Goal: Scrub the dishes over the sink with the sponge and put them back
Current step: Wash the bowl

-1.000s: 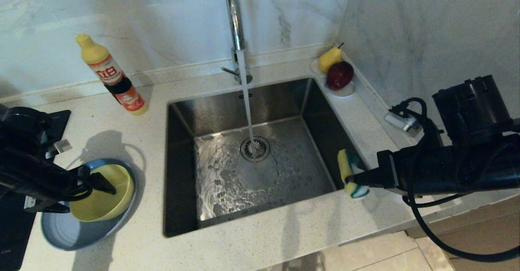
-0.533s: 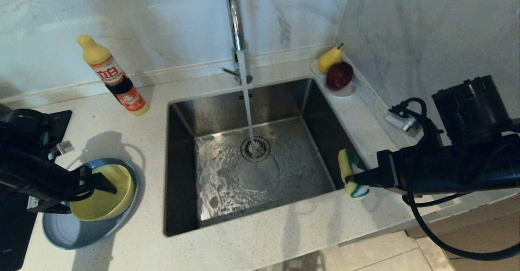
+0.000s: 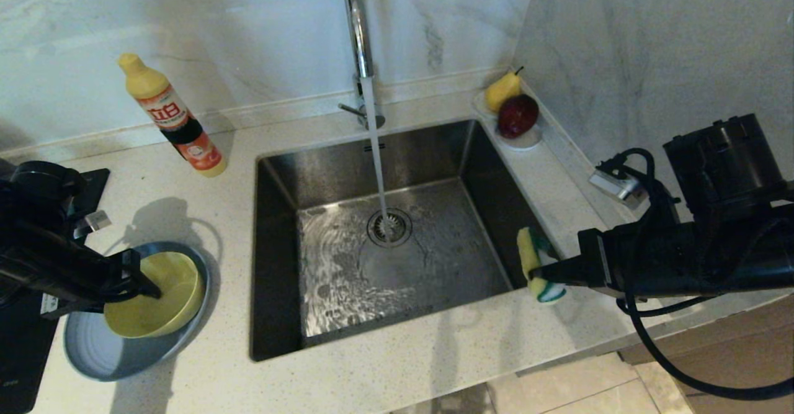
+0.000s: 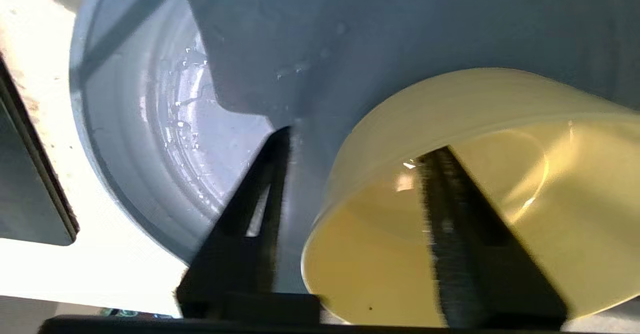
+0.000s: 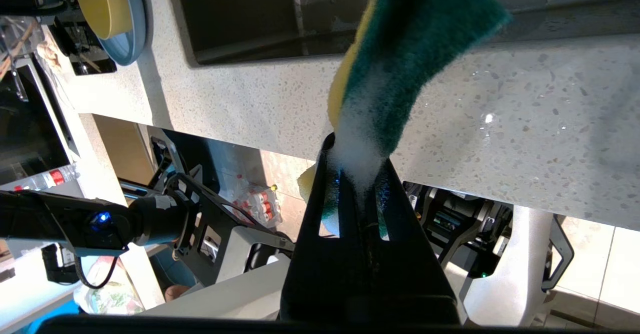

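Left claw (image 4: 357, 146) astride yellow bowl (image 4: 450, 214) rim

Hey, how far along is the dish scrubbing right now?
Not done yet: tap running into the sink; right gripper clamps the soapy sponge at the sink's edge. In hand: left gripper straddles the yellow bowl rim, on the grey-blue plate. Left: lifting, scrubbing, returning.

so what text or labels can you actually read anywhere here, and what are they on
"立白": large red characters on the white band of the detergent bottle, standing on the counter left of the sink.
Bottle's lower orange label: print too small to read.
Black appliance at the counter's left edge: faint marking, unreadable.
No other text is legible.
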